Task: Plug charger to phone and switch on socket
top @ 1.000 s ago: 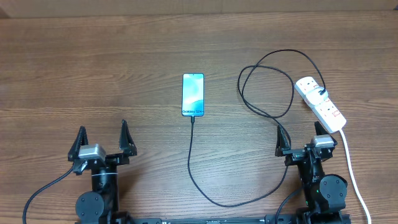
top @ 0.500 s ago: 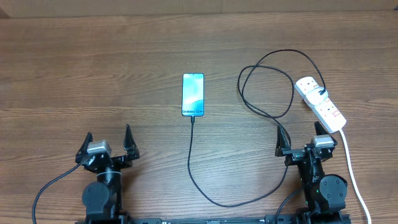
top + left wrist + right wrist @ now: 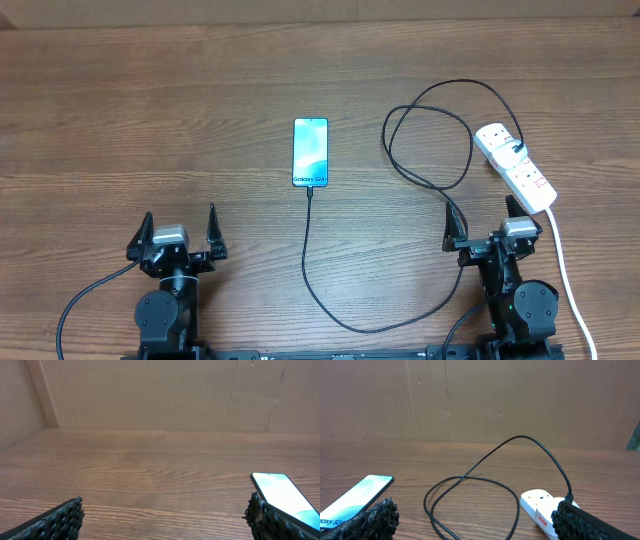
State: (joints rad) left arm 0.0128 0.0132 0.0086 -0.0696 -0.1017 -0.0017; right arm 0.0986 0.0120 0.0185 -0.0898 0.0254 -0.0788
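At the middle of the wooden table [image 3: 150, 100] the phone [image 3: 311, 150] lies flat, screen lit and showing its Galaxy text. The charger's black cable [image 3: 304, 245] meets the phone's near edge at its connector tip [image 3: 311, 190], so the plugging-in step looks done, though the overhead view is too coarse to confirm that the tip is fully seated. From there the cable sweeps toward the robot, curves right and loops back up to its plug [image 3: 516, 150] in the white power strip [image 3: 525, 175], which sits at the far right with its thick white cord [image 3: 562, 265] trailing down the edge.

What seems left is the switch. The strip's small red switches are too tiny to tell on from off.

The left gripper [image 3: 180, 222] is raised near the table's front edge, well apart from everything, jaws spread wide and empty. The right gripper [image 3: 481, 215], also spread wide and holding nothing, is just short of the power strip and is the better placed of the two to press a switch
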